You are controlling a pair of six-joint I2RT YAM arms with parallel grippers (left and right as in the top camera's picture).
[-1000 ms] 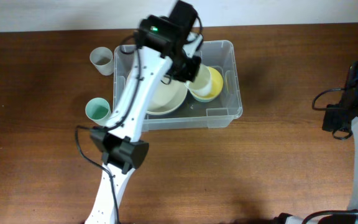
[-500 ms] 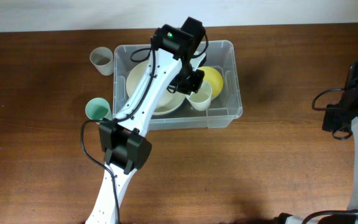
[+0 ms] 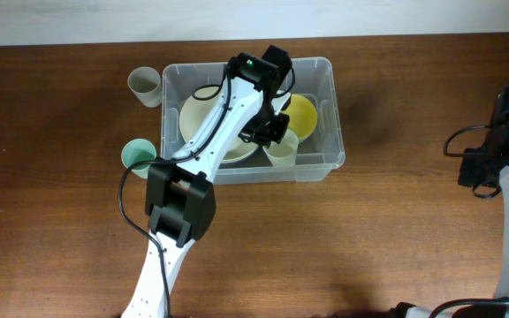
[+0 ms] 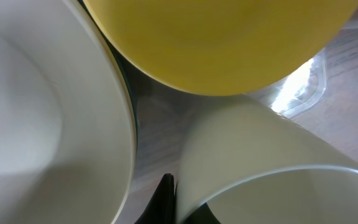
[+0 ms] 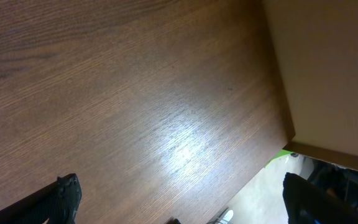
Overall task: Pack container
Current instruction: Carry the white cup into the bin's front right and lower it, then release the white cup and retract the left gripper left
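Seen from overhead, the table (image 3: 51, 221) carries two cups at its left. A grey cup (image 3: 144, 86) stands outside the container's far left corner, and a green cup (image 3: 137, 155) stands just beside its left wall near the front. The container (image 3: 335, 115) sits on the far half of the table, a little left of centre.

Inside it, a cream bowl (image 3: 212, 132) fills the left part. A yellow bowl (image 3: 302, 112) lies at the right toward the back, and a cream cup (image 3: 283, 152) stands upright by the front wall. The left arm (image 3: 173, 208) crosses that front wall and hides part of the cream bowl. The left gripper (image 3: 270, 132) is at the cup's far rim, but how its jaws stand is hidden from this height.

The left wrist camera shows the jaws pinched narrow on the cup's wall, with one dark finger (image 4: 166, 190) outside it. It also shows how tight the space is. The cream bowl's rim is close on the left and the yellow bowl's curved side close above, with only a thin strip of container floor between. Whether the cup touches either bowl cannot be told.

Broad bare wood lies in front of the container and to its right. The right arm (image 3: 493, 163) is at the table's right edge, well apart from the container. Its wrist camera shows the right gripper (image 5: 182, 199) with jaws spread wide over bare wood, near the table's edge.
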